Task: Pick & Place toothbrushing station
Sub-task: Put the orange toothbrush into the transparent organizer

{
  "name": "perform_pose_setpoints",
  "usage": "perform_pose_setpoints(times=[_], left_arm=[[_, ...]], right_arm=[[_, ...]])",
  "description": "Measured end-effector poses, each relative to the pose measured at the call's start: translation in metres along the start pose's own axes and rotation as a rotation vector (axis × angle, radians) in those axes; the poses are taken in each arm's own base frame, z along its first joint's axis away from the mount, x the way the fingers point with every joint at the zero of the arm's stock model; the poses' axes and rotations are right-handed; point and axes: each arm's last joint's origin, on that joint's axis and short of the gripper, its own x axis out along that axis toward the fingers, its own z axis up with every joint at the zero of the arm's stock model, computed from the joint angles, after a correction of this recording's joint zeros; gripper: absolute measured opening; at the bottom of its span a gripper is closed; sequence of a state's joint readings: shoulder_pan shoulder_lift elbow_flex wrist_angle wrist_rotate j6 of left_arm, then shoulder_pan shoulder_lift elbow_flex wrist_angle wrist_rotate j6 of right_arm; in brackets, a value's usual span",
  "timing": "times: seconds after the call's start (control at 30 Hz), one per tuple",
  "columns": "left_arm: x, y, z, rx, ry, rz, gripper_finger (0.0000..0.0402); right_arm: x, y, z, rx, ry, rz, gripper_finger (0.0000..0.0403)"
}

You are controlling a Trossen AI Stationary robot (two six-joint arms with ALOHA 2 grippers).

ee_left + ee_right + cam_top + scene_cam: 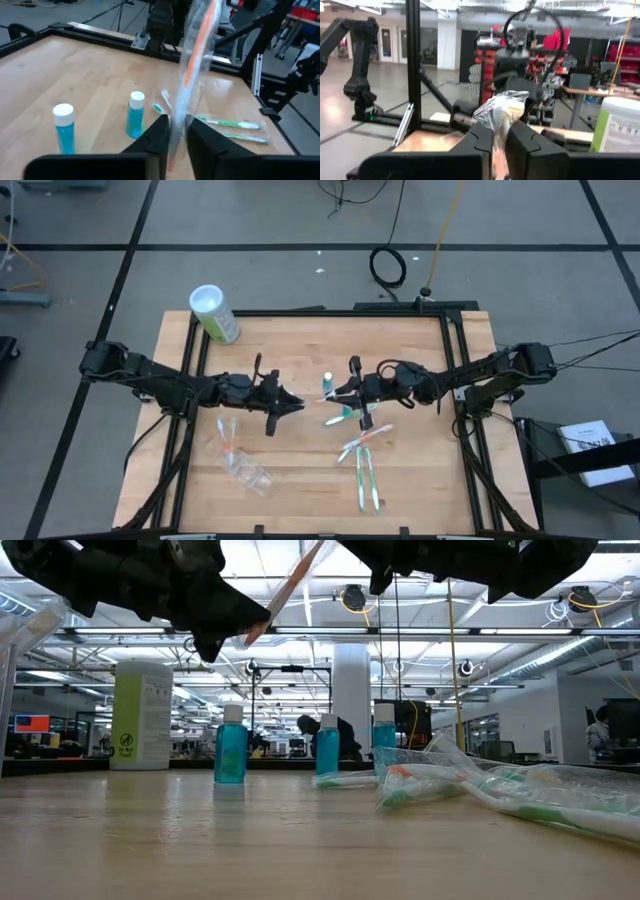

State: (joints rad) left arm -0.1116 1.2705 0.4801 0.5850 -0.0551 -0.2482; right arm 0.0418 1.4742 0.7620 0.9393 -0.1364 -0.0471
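Note:
My left gripper (298, 405) and my right gripper (340, 392) face each other above the table's middle. The right is shut, and the left is opening, on one orange-accented toothbrush in a clear wrapper (197, 45), which also shows slanting in the low view (290, 585). Three white-capped blue bottles stand upright on the table below. Several wrapped green toothbrushes (362, 455) lie flat near the right-centre. The clear plastic holder (245, 470) lies on its side at the near left. My left gripper has the wrapped toothbrush near one end (176, 120) between its two opening fingers, coming level from the table's left. The brush sticks out past the fingers, slanting upward and clear of the table. My right gripper pinches the crumpled clear wrapper (501, 111) between its two fingers, coming level from the table's right. The wrapper bunches just beyond the fingertips, lifted clear of the table.
A large green canister with a white lid (215, 313) stands at the far left corner. A black frame (450, 360) runs along the table's edges. Bare wood lies at the near middle and far middle.

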Motion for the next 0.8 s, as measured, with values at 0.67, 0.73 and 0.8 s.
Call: perform_pose_setpoints(times=[0.67, 0.73, 0.8], left_arm=[[0.014, -0.013, 0.049, 0.066, -0.006, -0.004, 0.0247], [0.018, -0.016, 0.060, 0.109, 0.028, 0.003, 0.0245], [0.022, -0.019, 0.072, 0.149, 0.024, 0.002, 0.0241]], right_arm=[[0.000, 0.002, -0.010, 0.057, 0.098, 0.008, 0.0013], [0.000, 0.003, -0.011, 0.059, 0.114, 0.007, 0.0013], [0.000, 0.002, -0.012, 0.060, 0.118, 0.006, 0.0013]])
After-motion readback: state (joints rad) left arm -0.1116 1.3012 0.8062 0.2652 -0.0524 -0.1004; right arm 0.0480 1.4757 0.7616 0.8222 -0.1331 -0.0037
